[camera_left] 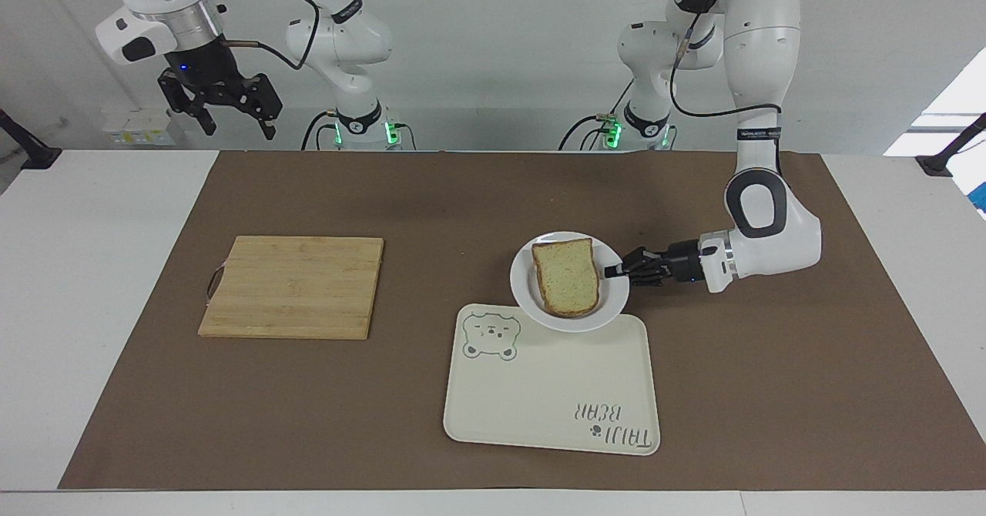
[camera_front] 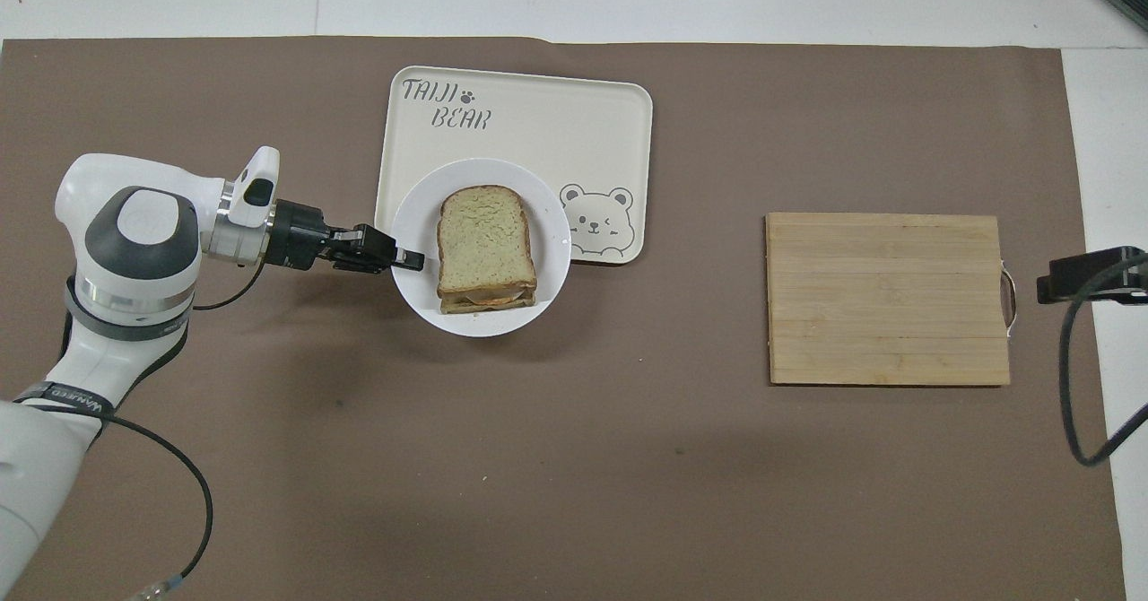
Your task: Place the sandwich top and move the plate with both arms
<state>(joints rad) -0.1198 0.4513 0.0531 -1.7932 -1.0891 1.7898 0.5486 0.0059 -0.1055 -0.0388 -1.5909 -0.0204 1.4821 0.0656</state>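
The sandwich top point(camera_left: 566, 276) point(camera_front: 485, 235), a pale bread slice with a brown crust, lies on the stacked sandwich on the round white plate point(camera_left: 525, 271) point(camera_front: 414, 289). My left gripper point(camera_left: 614, 271) point(camera_front: 414, 259) is shut on the plate's rim at the left arm's end and holds the plate over the near edge of the cream bear tray point(camera_left: 551, 393) point(camera_front: 583, 126). My right gripper point(camera_left: 235, 119) is open and empty, raised high above the table's right-arm end; in the overhead view only a dark part of it point(camera_front: 1090, 275) shows at the edge.
A wooden cutting board point(camera_left: 293, 286) point(camera_front: 886, 299) with a small handle lies on the brown mat toward the right arm's end. The tray carries a bear drawing and lettering.
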